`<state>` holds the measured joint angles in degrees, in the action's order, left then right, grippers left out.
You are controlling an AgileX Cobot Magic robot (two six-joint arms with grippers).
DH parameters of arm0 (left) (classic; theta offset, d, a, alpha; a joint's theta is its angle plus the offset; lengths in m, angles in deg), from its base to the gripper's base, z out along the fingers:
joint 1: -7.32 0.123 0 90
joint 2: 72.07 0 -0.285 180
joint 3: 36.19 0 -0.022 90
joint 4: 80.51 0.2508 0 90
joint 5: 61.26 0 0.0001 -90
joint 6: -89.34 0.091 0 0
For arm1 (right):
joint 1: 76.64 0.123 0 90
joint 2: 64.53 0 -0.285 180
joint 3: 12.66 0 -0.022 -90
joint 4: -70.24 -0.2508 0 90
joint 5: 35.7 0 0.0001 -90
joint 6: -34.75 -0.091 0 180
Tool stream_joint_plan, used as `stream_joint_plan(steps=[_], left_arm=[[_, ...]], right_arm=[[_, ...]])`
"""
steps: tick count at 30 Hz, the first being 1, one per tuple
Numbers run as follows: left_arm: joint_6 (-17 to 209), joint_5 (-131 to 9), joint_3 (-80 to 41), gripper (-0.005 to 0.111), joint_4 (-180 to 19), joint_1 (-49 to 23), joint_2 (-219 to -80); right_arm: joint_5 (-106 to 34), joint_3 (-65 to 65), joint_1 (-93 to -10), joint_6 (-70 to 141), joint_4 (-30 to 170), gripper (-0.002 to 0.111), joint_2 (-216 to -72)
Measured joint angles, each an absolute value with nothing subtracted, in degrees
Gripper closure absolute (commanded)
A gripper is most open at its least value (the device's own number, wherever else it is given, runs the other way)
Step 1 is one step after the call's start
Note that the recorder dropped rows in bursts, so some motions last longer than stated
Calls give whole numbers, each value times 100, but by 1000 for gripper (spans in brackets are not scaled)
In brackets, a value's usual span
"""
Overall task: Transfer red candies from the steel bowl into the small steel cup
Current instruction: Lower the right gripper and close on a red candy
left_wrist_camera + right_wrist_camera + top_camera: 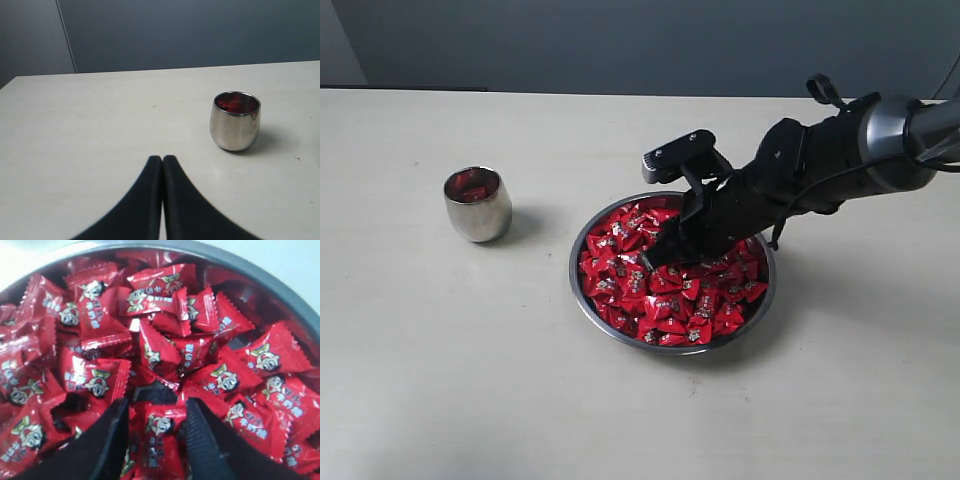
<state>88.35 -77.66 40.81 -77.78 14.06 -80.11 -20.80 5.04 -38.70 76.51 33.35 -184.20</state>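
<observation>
note for you, operator: red candies (95, 315) wear glossy, crinkled plastic-film wrappers with saw-cut ends. steel bowl (670, 348) is polished metal, and its thin rim is bright and mirrors the red. small steel cup (235, 127) is smooth, mirror-finish metal. table (470, 380) is matt, pale and faintly grained; you cannot settle wood or laminate. left gripper (162, 160) and right gripper (157, 402) are smooth matt black, plastic-looking.
</observation>
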Motion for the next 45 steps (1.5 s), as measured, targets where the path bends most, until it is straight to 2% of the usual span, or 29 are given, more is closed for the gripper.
stream_joint_plan(steps=[11, 37, 40, 45], left_arm=[[8835, -7766, 4081, 106, -7778, 1406, -8011], [8835, -7766, 4081, 106, -7778, 1406, -8011], [8835, -7766, 4081, 106, -7778, 1406, -8011], [8835, -7766, 4081, 106, -7778, 1406, -8011]], right_arm=[[-2056, 504, -3870, 6532, 4561, 71, -18420], [-2010, 504, -3838, 6438, 4259, 71, -18649], [-2021, 504, -3838, 6438, 4259, 73, -18649], [-2042, 504, -3838, 6438, 4259, 90, -18662]])
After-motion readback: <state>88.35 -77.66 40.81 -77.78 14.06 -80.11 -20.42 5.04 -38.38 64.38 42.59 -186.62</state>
